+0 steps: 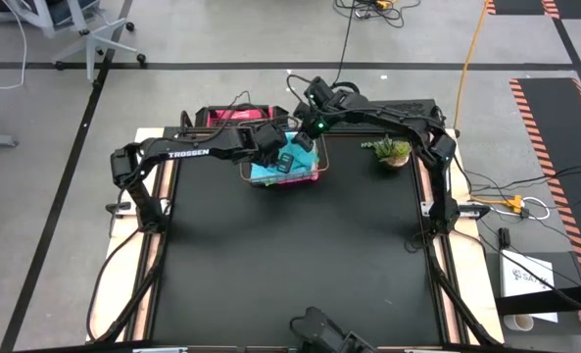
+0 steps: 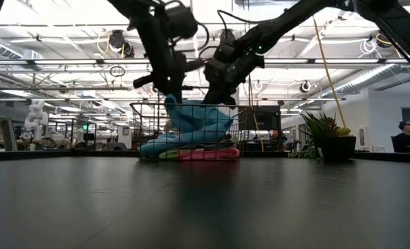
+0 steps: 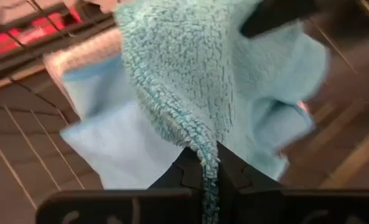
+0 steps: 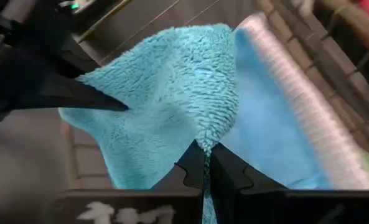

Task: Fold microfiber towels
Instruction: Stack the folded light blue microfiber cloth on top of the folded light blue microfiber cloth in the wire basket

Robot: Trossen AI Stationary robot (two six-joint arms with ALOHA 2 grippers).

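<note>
1. Sitting near the far edge of the black table (image 1: 290,255), just left of ctr, is a copper wire basket (image 1: 314,172); it rests flat on the surface.
2. Basket contents: a stack of microfiber towels. Low view shows a pink towel (image 2: 208,154) at the bottom w/ a strip of lime green towel (image 2: 167,155) at its left end, and blue cloth above them.
3. A pale ribbed towel edge (image 4: 302,99), looks light grey, lies alongside a flat turquoise towel (image 4: 265,143) in the basket; exact order in the stack can't be told.
4. The other turquoise towel (image 2: 191,117) is lifted partway out of the basket, bunched and peaking above the rim, lower part draped on the stack.
5. Left gripper (image 3: 209,163) is over the basket; fingers closed tight on a folded edge of the raised turquoise towel, cloth pinched between the tips.
6. Right gripper (image 4: 207,155) is also over the basket, reaching in from the far-right side; fingers clamped together on another edge of the same raised towel.
7. Both grippers sit close together above the basket, towel hanging between and below them.
8. Other items: a small potted plant (image 1: 392,152) stands near the far-right corner of the table, well apart from the basket. A dark bag w/ pink lining (image 1: 233,116) lies just past the far edge, behind the basket.
</note>
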